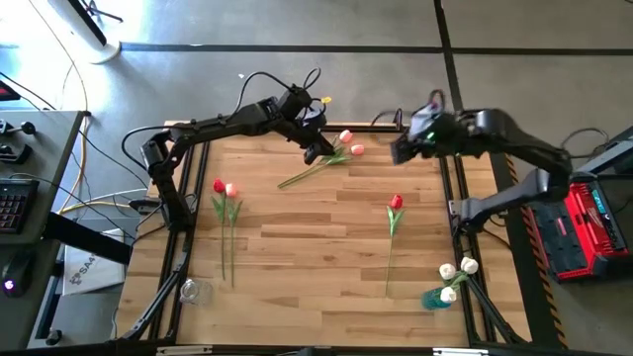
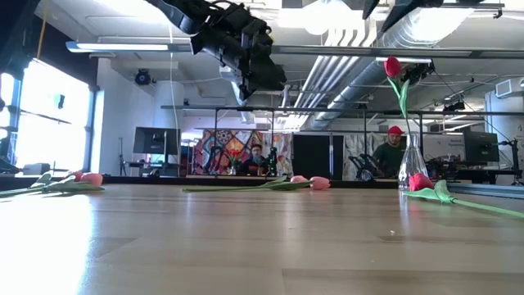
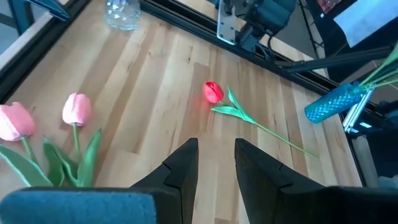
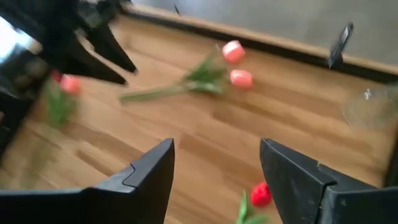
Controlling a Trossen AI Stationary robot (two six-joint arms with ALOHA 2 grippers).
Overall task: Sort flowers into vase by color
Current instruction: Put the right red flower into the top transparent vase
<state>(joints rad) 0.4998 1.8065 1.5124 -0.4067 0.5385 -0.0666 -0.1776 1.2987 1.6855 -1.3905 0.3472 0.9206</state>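
**Ana:** Over the far side of the desk [image 1: 326, 257], both arms hang above the wood. The left pincer [image 1: 315, 150] hovers right beside the two pink tulips [image 1: 349, 143], fingers a little apart with nothing between them. I'd say it is lining up on that pair.

**Ben:** And the right pincer [image 1: 401, 151]?

**Ana:** Just right of the pink pair, raised, fingers spread and holding nothing. From its wrist camera the pink heads lie ahead and a red tulip [image 4: 261, 195] sits below.

**Ben:** Where are the other flowers?

**Ana:** A red one and a pink one lie side by side near the left edge, stems pointing to the near side. One red tulip lies alone right of centre. White tulips [image 1: 458, 271] already stand in a blue vase [image 1: 436, 297] at the near right corner, so that colour looks sorted.

**Ben:** Other vases?

**Ana:** A clear glass vase [image 1: 195, 291] sits at the near left corner. The low view shows a glass vase holding one upright red tulip; I cannot match it to a spot on the desk.

**Ben:** Anything in the way?

**Ana:** The two arms are close together over the pink pair; they could crowd each other. People sit in the room beyond, well apart.
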